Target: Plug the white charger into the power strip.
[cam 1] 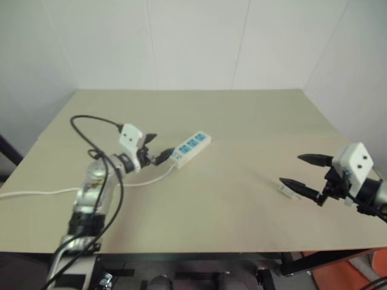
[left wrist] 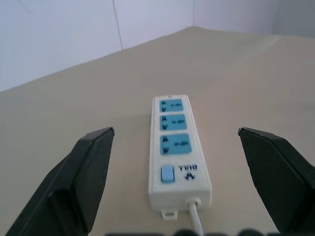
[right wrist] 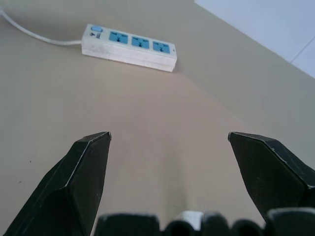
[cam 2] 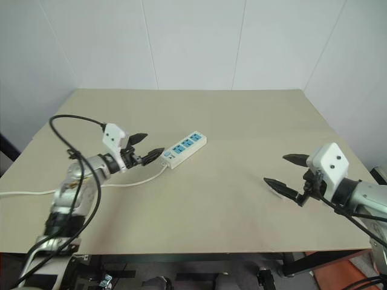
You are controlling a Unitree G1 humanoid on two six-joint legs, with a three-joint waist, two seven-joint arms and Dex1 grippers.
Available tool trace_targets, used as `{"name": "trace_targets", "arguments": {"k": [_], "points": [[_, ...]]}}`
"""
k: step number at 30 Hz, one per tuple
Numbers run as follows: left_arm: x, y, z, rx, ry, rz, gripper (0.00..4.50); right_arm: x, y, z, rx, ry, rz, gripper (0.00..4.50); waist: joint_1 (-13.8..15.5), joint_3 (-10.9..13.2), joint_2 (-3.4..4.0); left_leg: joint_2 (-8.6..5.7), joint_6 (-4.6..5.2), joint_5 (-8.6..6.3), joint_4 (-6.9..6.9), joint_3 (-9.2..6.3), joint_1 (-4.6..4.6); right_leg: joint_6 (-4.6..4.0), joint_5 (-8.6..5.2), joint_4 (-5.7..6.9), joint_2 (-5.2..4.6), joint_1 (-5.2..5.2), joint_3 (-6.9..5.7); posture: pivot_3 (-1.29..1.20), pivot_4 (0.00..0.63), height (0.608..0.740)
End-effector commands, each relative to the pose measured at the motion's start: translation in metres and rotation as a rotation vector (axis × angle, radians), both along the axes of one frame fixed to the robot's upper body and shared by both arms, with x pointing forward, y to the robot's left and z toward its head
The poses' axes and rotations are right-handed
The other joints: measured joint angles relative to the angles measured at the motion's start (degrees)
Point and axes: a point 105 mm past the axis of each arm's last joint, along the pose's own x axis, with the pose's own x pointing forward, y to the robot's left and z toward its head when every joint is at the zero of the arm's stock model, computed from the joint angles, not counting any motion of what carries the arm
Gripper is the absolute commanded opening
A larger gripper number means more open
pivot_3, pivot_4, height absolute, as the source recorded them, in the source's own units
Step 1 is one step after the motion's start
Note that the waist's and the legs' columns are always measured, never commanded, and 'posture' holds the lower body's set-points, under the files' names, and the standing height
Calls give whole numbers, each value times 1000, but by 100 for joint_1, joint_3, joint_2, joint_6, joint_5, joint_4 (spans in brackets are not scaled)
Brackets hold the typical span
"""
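Power strip (cam 2: 184, 147) lies flat, switch end toward left gripper (cam 2: 147, 148).

left gripper (cam 2: 147, 146): fingers spread, level | right gripper (cam 2: 283, 171): fingers spread, seemingly empty

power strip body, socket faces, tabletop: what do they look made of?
Power strip body: looks like moulded white plastic, smooth, with rounded edges and a slight sheen. Socket faces: blue plastic inserts, matte, slotted. Table: plain beige sheet, matte and without visible grain; probably laminate or painted board, but the look leaves it open.
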Motion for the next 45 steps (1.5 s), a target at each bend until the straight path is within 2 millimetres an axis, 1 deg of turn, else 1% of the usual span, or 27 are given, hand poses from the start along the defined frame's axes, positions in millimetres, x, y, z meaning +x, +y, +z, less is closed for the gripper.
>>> {"name": "trace_targets", "arguments": {"k": [1, 3, 6, 8, 13, 19, 24, 32, 35, 44, 45], "points": [[19, -1, -4, 16, -17, 55, 4416, 1, 8, 15, -1, -64, 47, 4500, 2, 0, 0, 0, 0, 0, 0, 0, -1, 0, 0, 0, 0, -2, 0, 0, 150, 740], [28, -5, -11, 44, -10, 54, 4416, 4, 9, 18, -23, -79, 56, 4500, 6, 0, 0, 0, 0, 0, 4, 0, -12, 2, 2, 2, 1, -13, 1, 0, 150, 740], [36, -12, -13, 35, -19, 44, 4416, 7, 10, 28, 2, -124, 32, 4500, 20, 0, -1, -1, 0, 1, 7, 0, -29, 1, 7, 1, 3, -29, 3, 0, 150, 740], [40, -15, -17, 36, -18, 48, 4416, 6, 11, 30, 13, -134, 33, 4500, 30, 0, -1, -1, 0, 1, 7, -1, -34, 1, 7, -1, 3, -32, 3, 0, 150, 740], [40, -28, -31, 10, 12, -4, 4416, 1, 12, 30, -3, -136, 42, 4500, 33, 0, -1, -1, 0, 1, 8, -1, -35, 3, 8, -1, 3, -31, 3, 0, 150, 740], [40, -42, -46, 13, 52, -41, 4416, 1, 15, 32, -4, -137, 51, 4500, 32, 0, -1, -1, 0, 1, 10, -1, -32, 3, 11, 1, 4, -31, 4, 0, 150, 740], [44, -42, -54, 25, 82, -8, 4416, 2, 19, 32, 1, -138, 64, 4500, 33, 0, -1, -1, 0, 1, 10, -1, -34, 3, 11, 1, 4, -31, 4, 0, 150, 740], [44, -44, -76, 51, 175, 20, 4416, -2, 21, 33, 0, -143, 70, 4500, 40, 0, -2, -2, 0, 1, 11, -2, -30, 5, 12, 2, 5, -27, 4, 0, 150, 740], [43, -46, -80, 53, 185, 23, 4416, -3, 21, 32, -5, -140, 68, 4500, 42, -1, -2, -2, 0, 1, 12, -2, -25, 5, 12, 4, 5, -23, 4, 0, 150, 740], [31, -51, -103, 47, 266, -38, 4416, -11, 24, 35, -6, -144, 66, 4500, 47, -9, -2, -2, 0, 1, 13, -2, -22, 6, 12, 4, 5, -17, 5, 0, 150, 740], [30, -51, -104, 46, 274, -48, 4242, -11, 25, 36, -6, -145, 66, 4500, 46, -10, -2, -2, 0, 1, 12, -2, -21, 6, 12, 4, 5, -17, 5, 0, 150, 740]]}}
